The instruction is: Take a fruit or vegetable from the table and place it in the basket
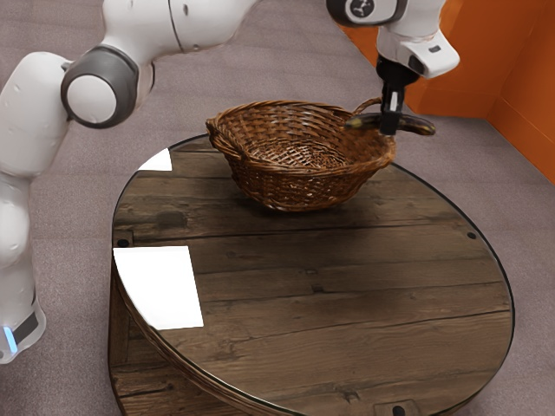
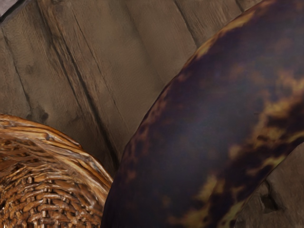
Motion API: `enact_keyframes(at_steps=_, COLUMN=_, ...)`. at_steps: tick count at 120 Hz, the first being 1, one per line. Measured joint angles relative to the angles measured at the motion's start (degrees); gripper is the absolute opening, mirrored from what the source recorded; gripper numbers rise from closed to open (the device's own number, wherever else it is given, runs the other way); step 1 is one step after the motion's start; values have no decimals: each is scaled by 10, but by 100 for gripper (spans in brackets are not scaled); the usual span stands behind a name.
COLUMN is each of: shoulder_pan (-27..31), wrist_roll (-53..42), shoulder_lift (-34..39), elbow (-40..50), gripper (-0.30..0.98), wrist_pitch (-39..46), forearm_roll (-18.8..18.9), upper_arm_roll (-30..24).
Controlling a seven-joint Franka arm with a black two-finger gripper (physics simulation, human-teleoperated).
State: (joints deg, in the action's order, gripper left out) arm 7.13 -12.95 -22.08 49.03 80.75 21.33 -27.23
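— Where is the fruit?

— Up in the air. The tool [image 1: 391, 126] is pinching a dark, mottled banana [image 1: 419, 127] near its middle, with an end sticking out on either side. It hangs by the basket [image 1: 299, 189], at the rim towards the exterior view's right.

— Why hold it across the middle like that?

— For balance, I'd judge. It's long and curved, so a grip near one end could let it tip or twist. Held this way, it lies roughly level.

— Is it over the basket, then?

— Not properly. In the wrist view the woven rim [image 2: 71, 151] runs beside the banana, and there is wood below on the other side. One end reaches towards the opening; the other points away from it. Let go here and it could catch on the rim or drop outside.

— What's in the way?

— That near stretch of rim, and the looped handle [image 1: 368, 105] close behind. I'd keep it high, carry it in over the hollow, then lower and release. Those drooping ends need room too.

— And the basket itself?

— Upright on the round wooden counter [image 1: 347, 282], near its edge, so a hard knock would be unwise. The bright patch [image 1: 160, 286] on the wood looks like glare, no obstacle. The orange wall [image 1: 468, 87] stands well apart.
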Motion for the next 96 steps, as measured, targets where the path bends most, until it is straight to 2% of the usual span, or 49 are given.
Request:
enact_keyframes(at_steps=31, shoulder_pan=113, wrist_roll=-36, shoulder_lift=10, elbow=-1, gripper=16, wrist_pitch=-62, forearm_roll=-2, upper_arm_roll=-9)
enact_keyframes(at_steps=69, shoulder_pan=153, wrist_roll=-78, shoulder_lift=5, elbow=89, gripper=15, wrist_pitch=-85, forearm_roll=-15, upper_arm_roll=38)
enact_keyframes(at_steps=82, shoulder_pan=159, wrist_roll=-91, shoulder_lift=6, elbow=93, gripper=42, wrist_pitch=-89, forearm_roll=-37, upper_arm_roll=50)
enact_keyframes(at_steps=96, shoulder_pan=158, wrist_roll=-109, shoulder_lift=5, elbow=94, gripper=57, wrist_pitch=-84, forearm_roll=-50, upper_arm_roll=32)
